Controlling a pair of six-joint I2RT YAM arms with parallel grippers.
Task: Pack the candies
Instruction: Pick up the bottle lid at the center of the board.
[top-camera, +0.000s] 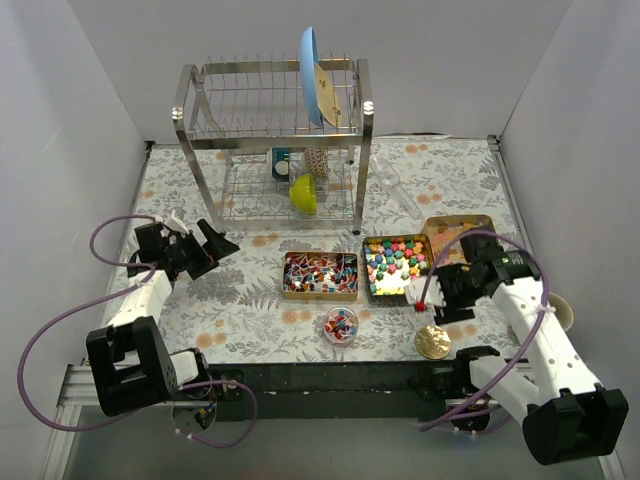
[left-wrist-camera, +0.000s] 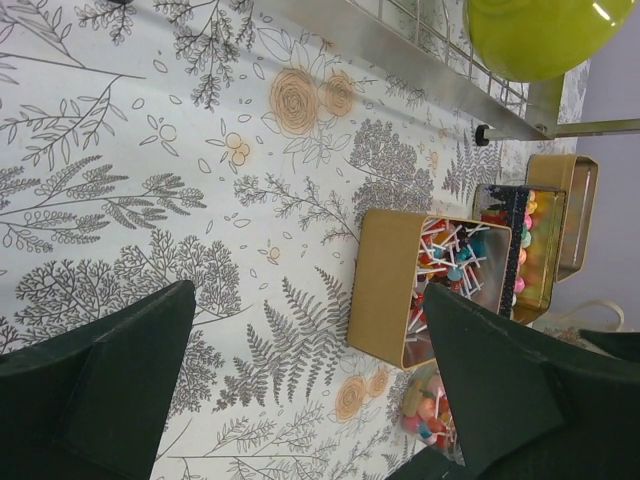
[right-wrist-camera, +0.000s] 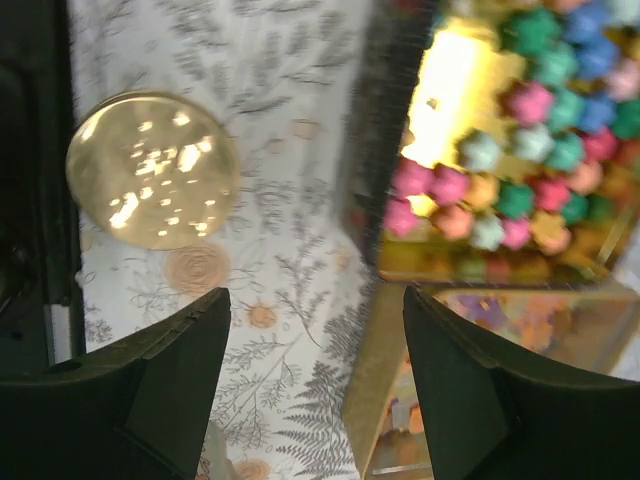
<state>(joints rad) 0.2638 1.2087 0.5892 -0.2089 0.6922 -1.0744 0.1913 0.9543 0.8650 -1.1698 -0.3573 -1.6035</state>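
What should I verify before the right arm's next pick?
1. Right gripper open and empty: ok.
2. Path straight down: not ok, the star candy tin wall seems to sit under the jaws.
3. Left gripper open, over the bare table, touching nothing: ok.
4. Round cup uncovered, candies inside: ok.
5. Gold lid flat on the table, apart from the cup: ok.
6. Far-right tin contents: candies, partly hidden.
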